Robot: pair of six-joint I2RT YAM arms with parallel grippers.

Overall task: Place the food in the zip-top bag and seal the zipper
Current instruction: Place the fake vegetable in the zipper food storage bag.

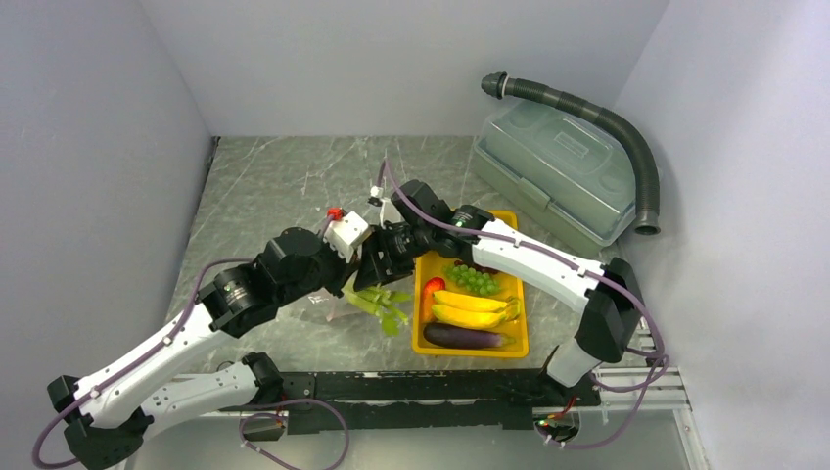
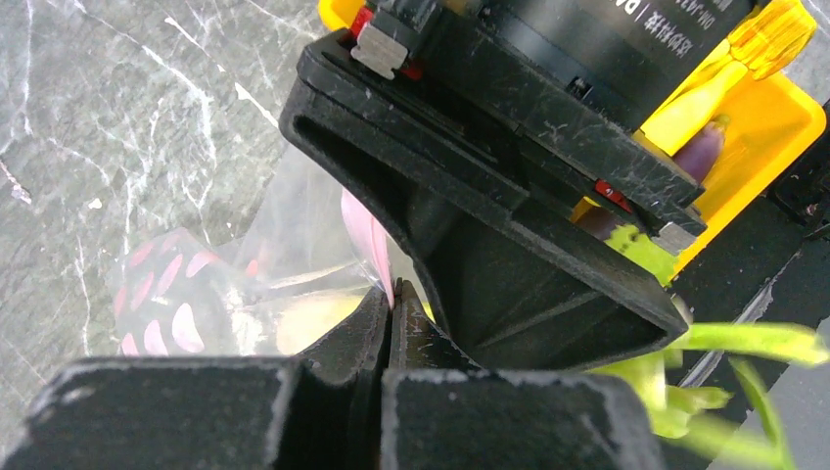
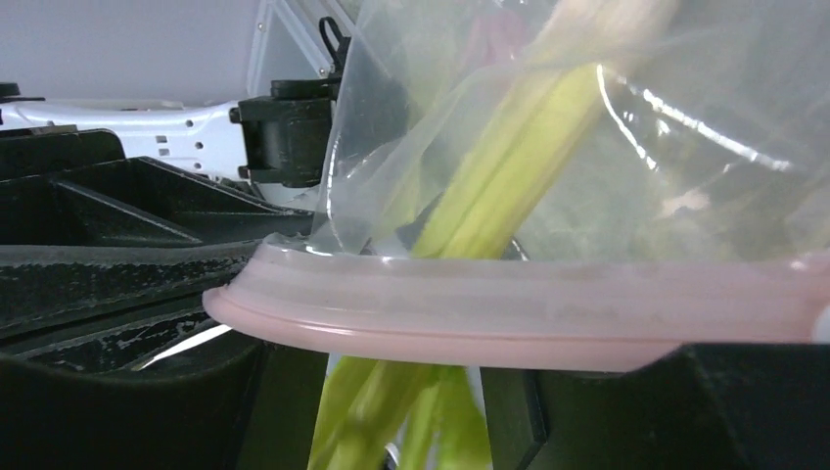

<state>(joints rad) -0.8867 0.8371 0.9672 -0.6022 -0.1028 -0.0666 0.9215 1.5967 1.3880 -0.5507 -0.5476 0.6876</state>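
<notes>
Closest to the right wrist lens, the zipper (image 3: 509,313) runs crosswise over our right gripper (image 3: 391,421), whose jaws stand apart. Between them pass the stalks (image 3: 489,186), and we judge them free, since neither pad seems to press them. Their long axis runs straight through the mouth: the upper ends are already behind the film of the bag (image 3: 705,147), while the lower ends are outside, hanging toward the tray (image 1: 423,345). So we judge the coming push to go along that axis, away from the tray and deeper into the bag, and the right arm is the nearer one for it. Our left gripper (image 2: 389,311) is clenched on the zipper's edge, holding the mouth just beside the stalks. On the right arm's side, the bananas (image 1: 475,305), grapes (image 1: 475,279), eggplant (image 1: 465,336) and pepper (image 1: 434,287) lie in the tray, apart from the bag.
</notes>
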